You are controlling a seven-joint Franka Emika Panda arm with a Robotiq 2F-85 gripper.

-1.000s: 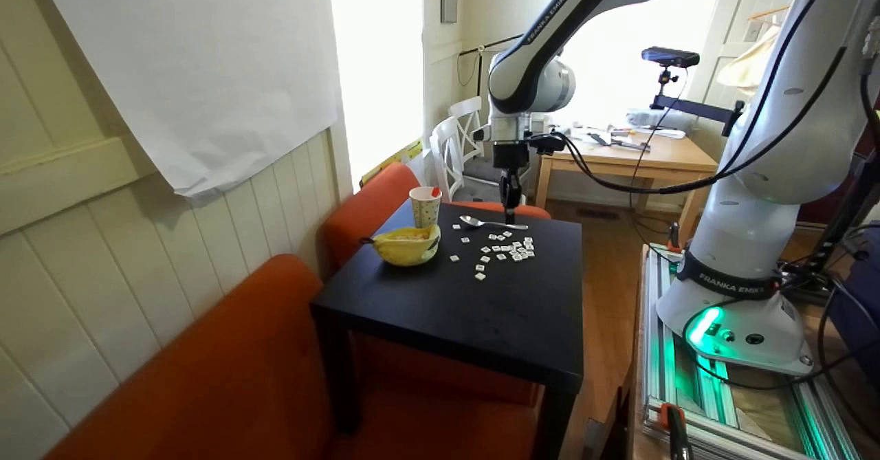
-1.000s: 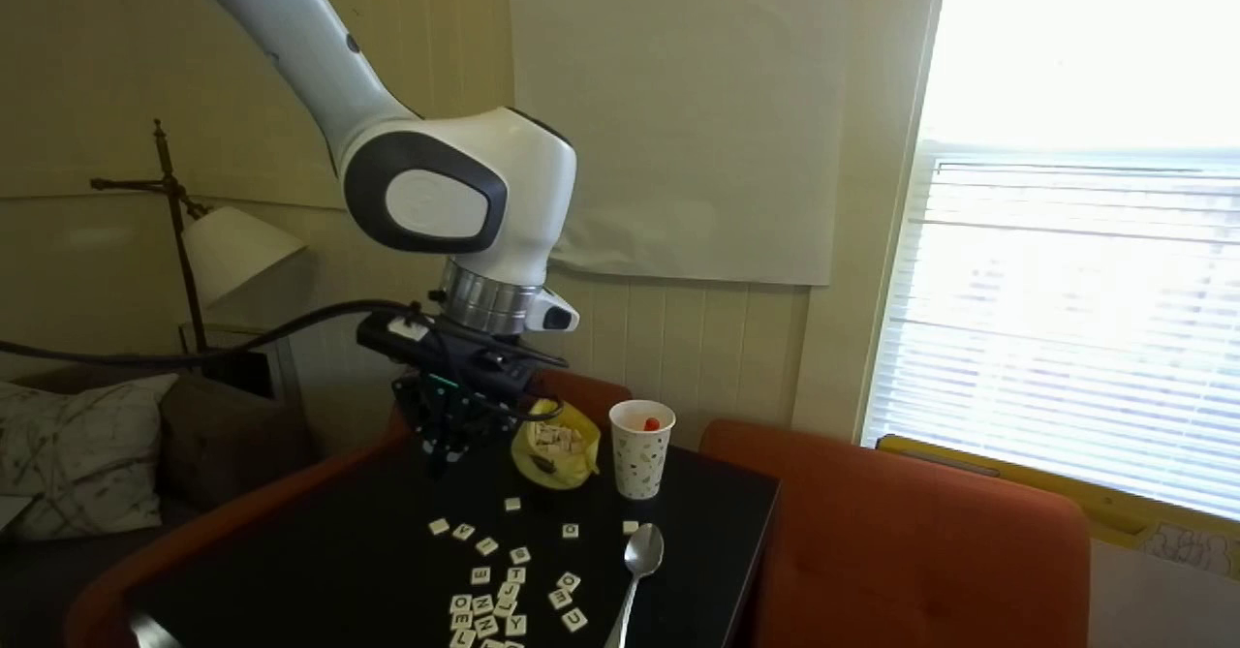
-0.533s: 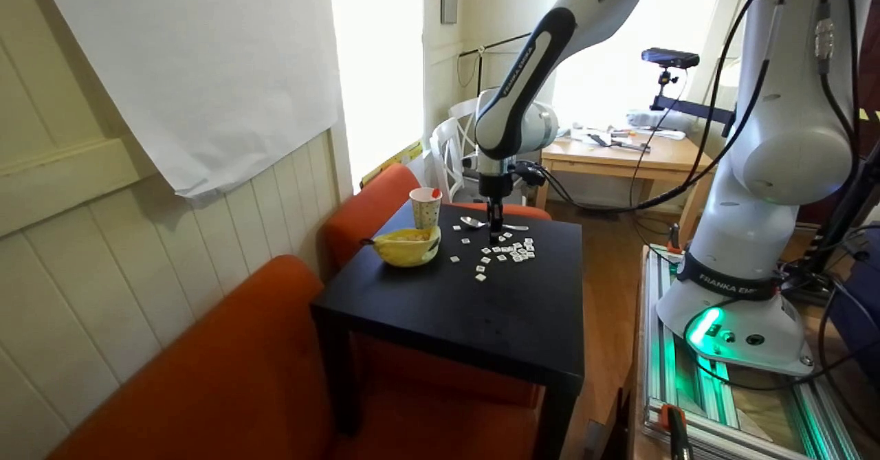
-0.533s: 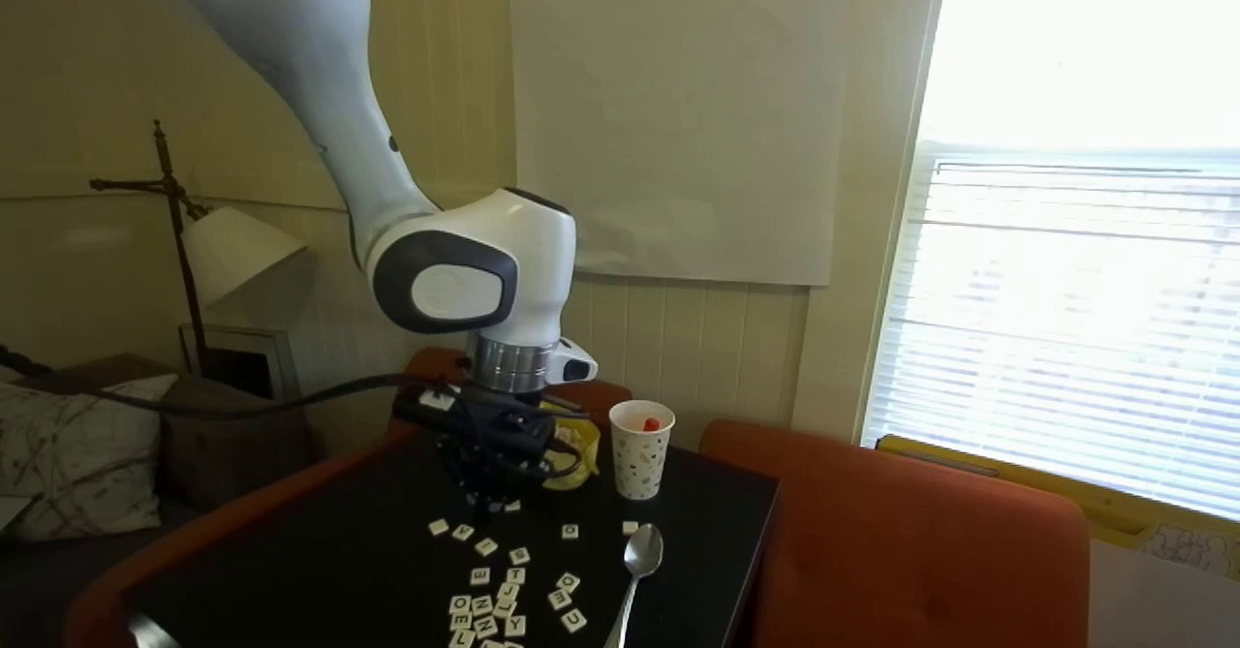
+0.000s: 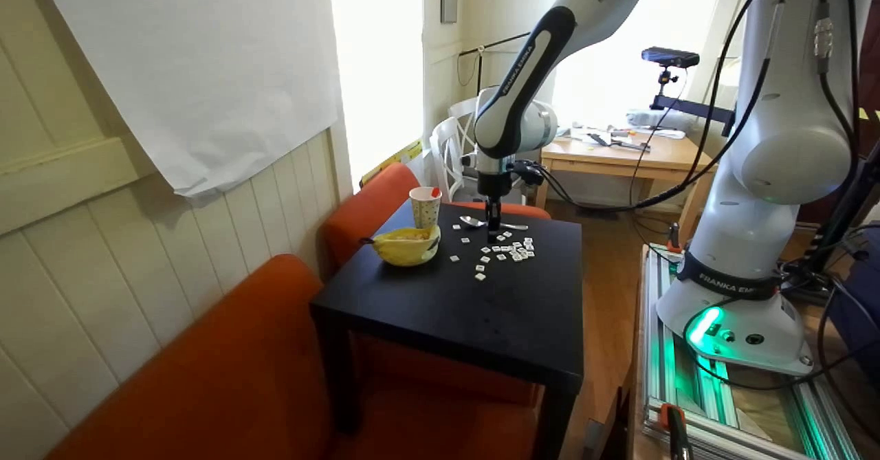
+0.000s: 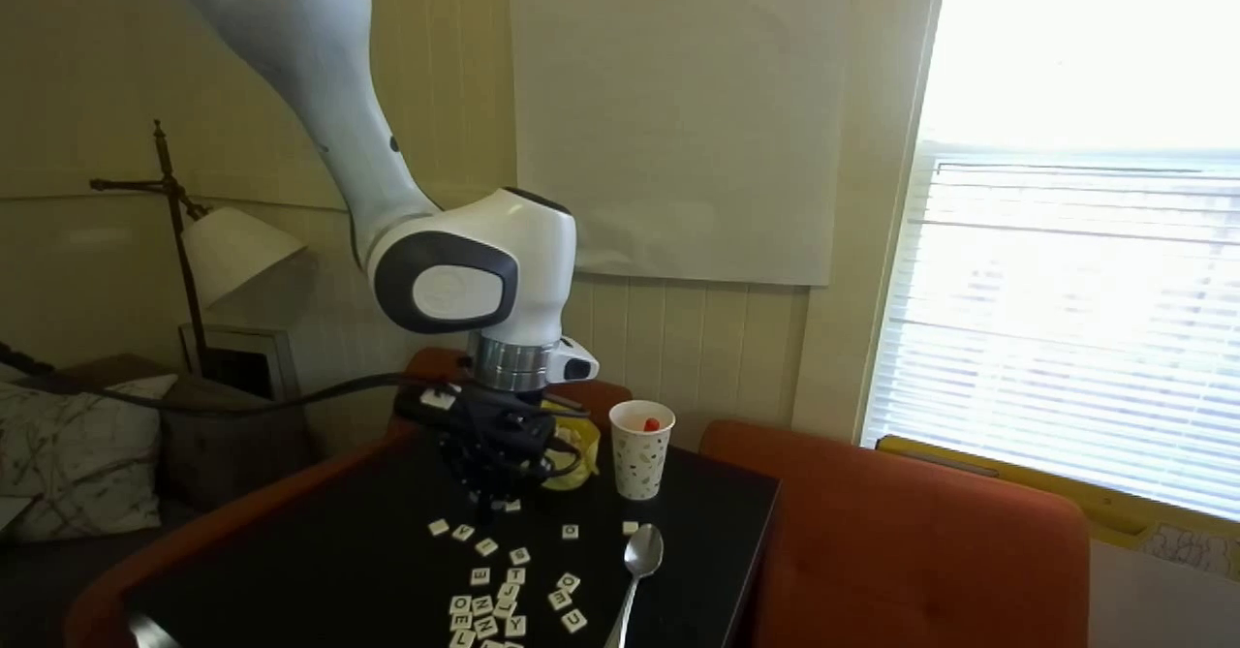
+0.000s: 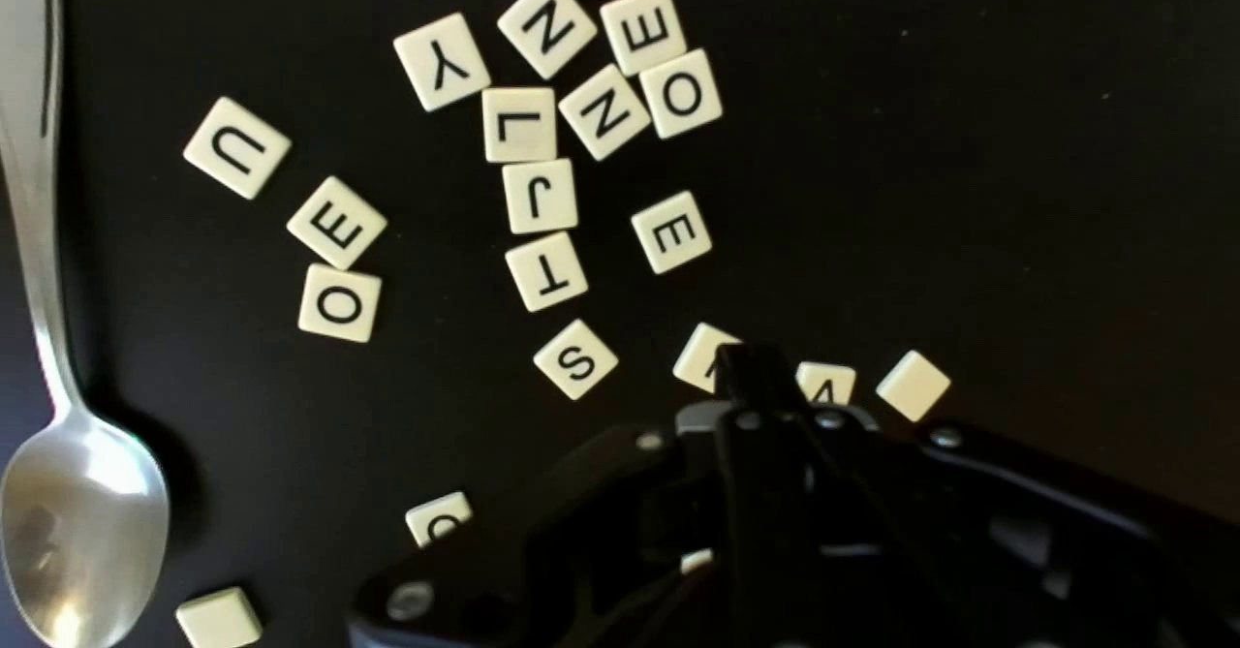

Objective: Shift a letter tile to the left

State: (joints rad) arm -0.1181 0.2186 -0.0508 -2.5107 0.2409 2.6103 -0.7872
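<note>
Several cream letter tiles lie scattered on the black table; the S tile [image 7: 575,359] and an E tile [image 7: 671,232] show whole in the wrist view. My gripper [image 7: 760,362] is shut with its fingers together, and I see nothing between them. Its tips overlap a tile [image 7: 696,357] and sit just left of another tile [image 7: 825,377]; both are partly hidden, and I cannot tell if the tips touch them. A blank-faced tile [image 7: 914,385] lies further right. In both exterior views the gripper [image 5: 493,236] [image 6: 484,514] is low at the edge of the tile group.
A metal spoon [image 7: 82,522] lies at the left of the wrist view. A patterned paper cup [image 6: 639,454] and a yellow bowl [image 5: 405,248] stand on the black table [image 5: 467,315], near its edge. An orange chair [image 6: 872,532] stands beside it.
Over the last second the arm has come down and moved a little sideways. In the last half second it has barely moved. The tiles look unmoved.
</note>
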